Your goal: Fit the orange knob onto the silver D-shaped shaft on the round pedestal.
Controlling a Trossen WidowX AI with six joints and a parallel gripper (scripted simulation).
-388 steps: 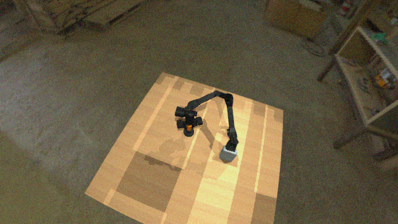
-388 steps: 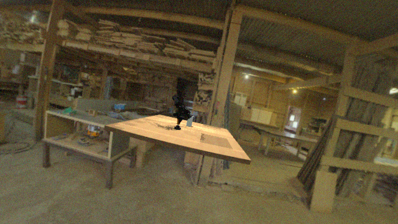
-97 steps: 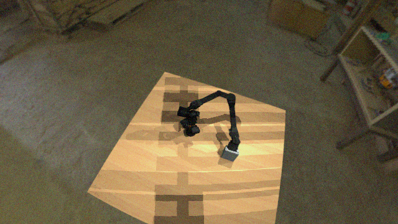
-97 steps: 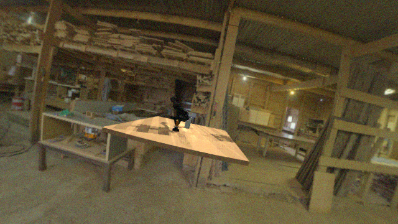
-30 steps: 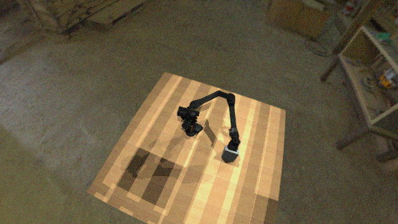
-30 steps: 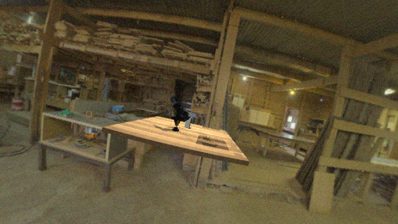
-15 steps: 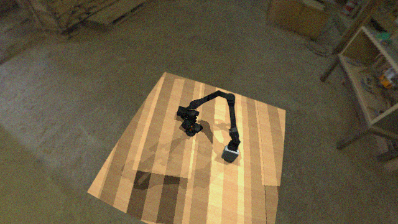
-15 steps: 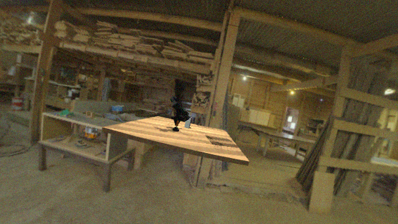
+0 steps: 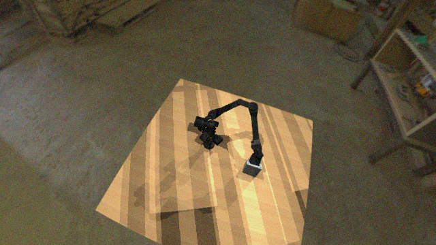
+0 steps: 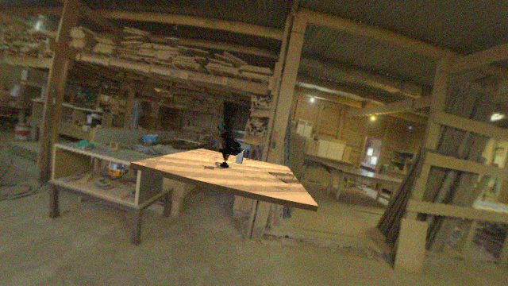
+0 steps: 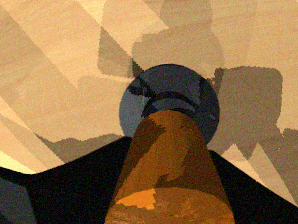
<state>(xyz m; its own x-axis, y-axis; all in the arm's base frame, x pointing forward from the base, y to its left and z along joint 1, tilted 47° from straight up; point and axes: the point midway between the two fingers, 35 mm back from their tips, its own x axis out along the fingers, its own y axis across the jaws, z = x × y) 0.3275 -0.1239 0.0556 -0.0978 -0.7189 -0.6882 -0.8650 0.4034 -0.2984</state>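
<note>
orange knob (image 10: 226, 157) (image 11: 170, 170) is pinched upright between the fingers of my gripper (image 9: 208, 134) (image 10: 226, 152) (image 11: 166, 151), over the round pedestal (image 9: 208, 145) (image 10: 224, 164) (image 11: 131, 112). i can't tell from here whether its underside touches the shaft, and the flat side is hidden from me. the pedestal stands inward from the left edge of the counter (image 9: 231, 190) (image 10: 238, 183) in the top view, with the arm's base (image 9: 250, 171) (image 10: 240, 157) nearer the right edge. past the counter's edges, a wooden shelf unit (image 9: 389, 97) (image 10: 95, 194) stands apart on the floor.
</note>
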